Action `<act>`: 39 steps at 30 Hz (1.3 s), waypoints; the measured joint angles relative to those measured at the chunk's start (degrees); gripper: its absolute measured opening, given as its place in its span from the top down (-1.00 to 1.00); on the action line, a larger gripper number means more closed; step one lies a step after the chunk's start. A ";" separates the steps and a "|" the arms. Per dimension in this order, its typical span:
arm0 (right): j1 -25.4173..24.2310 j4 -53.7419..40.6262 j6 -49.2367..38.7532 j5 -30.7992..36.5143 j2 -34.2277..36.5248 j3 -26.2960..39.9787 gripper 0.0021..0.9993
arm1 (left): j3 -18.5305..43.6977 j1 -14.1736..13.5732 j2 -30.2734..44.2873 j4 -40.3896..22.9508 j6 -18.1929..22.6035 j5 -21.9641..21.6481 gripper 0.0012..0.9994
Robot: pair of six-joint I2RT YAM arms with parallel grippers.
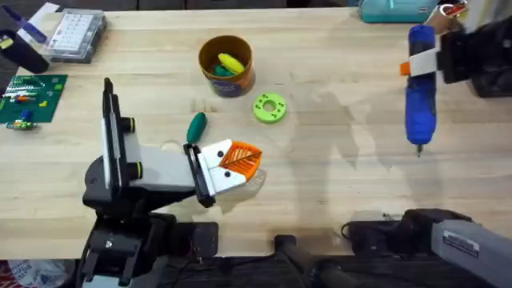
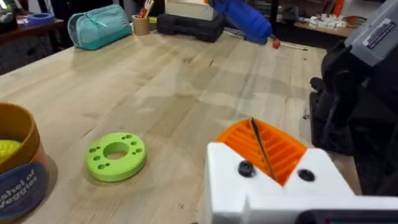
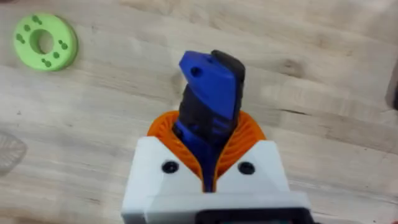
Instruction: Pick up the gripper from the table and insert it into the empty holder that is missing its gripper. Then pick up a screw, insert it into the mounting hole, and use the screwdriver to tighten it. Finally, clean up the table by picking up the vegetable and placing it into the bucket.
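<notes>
My right gripper [image 1: 418,64] is shut on the blue screwdriver [image 1: 421,104], held above the table's right side with its bit toward the near edge; its orange pads clamp the blue body [image 3: 211,74]. My left gripper [image 1: 238,162] hovers low at centre-left, shut, pads pressed together [image 2: 258,134]. The dark-green vegetable [image 1: 196,126] lies just behind it. The bucket [image 1: 234,82] stands farther back, holding yellow and green pieces. The black plate with green-ringed knobs at the left is part of my left arm. The loose clear gripper lies on the table by my left gripper's tip; the screw is out of view.
A lime-green disc with holes [image 1: 270,108] lies right of the bucket. A green circuit board [image 1: 32,96] and a clear parts box [image 1: 76,36] sit at the far left. A teal pouch [image 1: 392,8] rests at the back right.
</notes>
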 joint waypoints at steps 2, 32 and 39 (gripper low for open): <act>0.00 0.13 0.00 0.00 -2.92 0.00 0.89 | 0.00 0.00 0.00 0.00 0.00 0.00 0.99; 11.25 11.79 7.63 -22.04 -18.88 8.39 0.89 | 0.00 0.00 0.00 0.00 0.00 -0.02 0.99; 16.80 17.43 14.47 -22.73 -18.88 8.41 0.89 | 0.00 0.00 0.00 0.00 0.00 -0.02 0.99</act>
